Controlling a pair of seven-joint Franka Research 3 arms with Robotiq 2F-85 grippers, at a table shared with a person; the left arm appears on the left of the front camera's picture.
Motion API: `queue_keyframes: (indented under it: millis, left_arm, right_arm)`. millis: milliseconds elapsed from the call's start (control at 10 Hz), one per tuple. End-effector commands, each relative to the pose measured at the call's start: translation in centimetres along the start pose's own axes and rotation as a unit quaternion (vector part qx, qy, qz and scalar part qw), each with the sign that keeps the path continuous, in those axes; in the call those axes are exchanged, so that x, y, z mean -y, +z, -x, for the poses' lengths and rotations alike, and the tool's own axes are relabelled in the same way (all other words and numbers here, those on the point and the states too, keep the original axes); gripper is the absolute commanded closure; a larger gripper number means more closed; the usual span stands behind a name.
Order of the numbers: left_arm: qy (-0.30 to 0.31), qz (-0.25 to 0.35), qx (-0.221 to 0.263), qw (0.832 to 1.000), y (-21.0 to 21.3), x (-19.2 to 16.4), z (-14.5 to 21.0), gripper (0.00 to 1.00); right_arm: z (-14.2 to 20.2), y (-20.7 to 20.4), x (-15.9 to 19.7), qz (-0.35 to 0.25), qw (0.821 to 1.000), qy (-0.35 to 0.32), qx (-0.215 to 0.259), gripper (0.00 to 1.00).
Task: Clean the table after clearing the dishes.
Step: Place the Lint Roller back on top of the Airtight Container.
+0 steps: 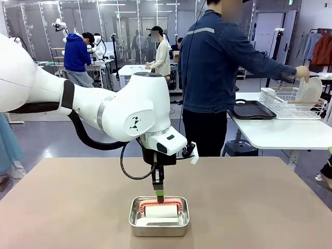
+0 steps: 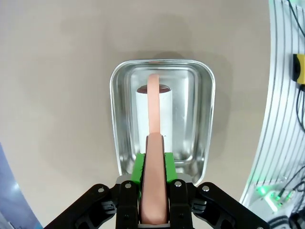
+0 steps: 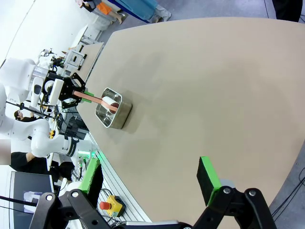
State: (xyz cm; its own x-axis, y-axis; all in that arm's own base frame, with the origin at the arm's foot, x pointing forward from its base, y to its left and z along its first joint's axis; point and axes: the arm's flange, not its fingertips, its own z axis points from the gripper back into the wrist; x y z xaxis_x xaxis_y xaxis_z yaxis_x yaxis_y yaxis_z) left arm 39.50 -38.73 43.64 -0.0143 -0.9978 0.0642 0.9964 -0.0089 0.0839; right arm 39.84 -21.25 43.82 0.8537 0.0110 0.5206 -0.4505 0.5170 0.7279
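- Tan table (image 1: 249, 202) holds a steel pan (image 1: 158, 216).
- Left gripper (image 2: 153, 164) clenched on a pink roller handle (image 2: 154, 109) above the pan.
- Right gripper (image 3: 150, 179) fingers spread, empty.

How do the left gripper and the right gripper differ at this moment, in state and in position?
The left gripper is shut on a pink handle; the right gripper is open and holds nothing. The left gripper hangs over the steel pan, its handle reaching down to a white roll inside; the right gripper hovers above bare table, well away from the pan. Both are black with green pads.
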Motion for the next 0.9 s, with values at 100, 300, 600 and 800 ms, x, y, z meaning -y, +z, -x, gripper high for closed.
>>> queue_keyframes:
  millis: [100,300,600,800]
  left_arm:
    - [-0.035,0.031,-0.015,0.999,0.7,-3.3,0.0,0.79]
    - [-0.05,0.064,-0.005,0.997,0.7,-5.4,0.3,0.79]
    - [-0.054,0.104,-0.016,0.993,-0.4,-8.0,0.6,0.79]
    - [-0.05,0.113,-0.012,0.992,-1.8,-9.1,0.6,0.79]
  right_arm:
    - [0.1,0.0,-0.5,0.007,1.0,-0.011,-0.002,0.0]
    - [0.1,0.0,-0.5,0.007,1.0,-0.011,-0.002,0.0]
    - [0.1,0.0,-0.5,0.007,1.0,-0.011,-0.002,0.0]
    - [0.1,0.0,-0.5,0.007,1.0,-0.011,-0.002,0.0]
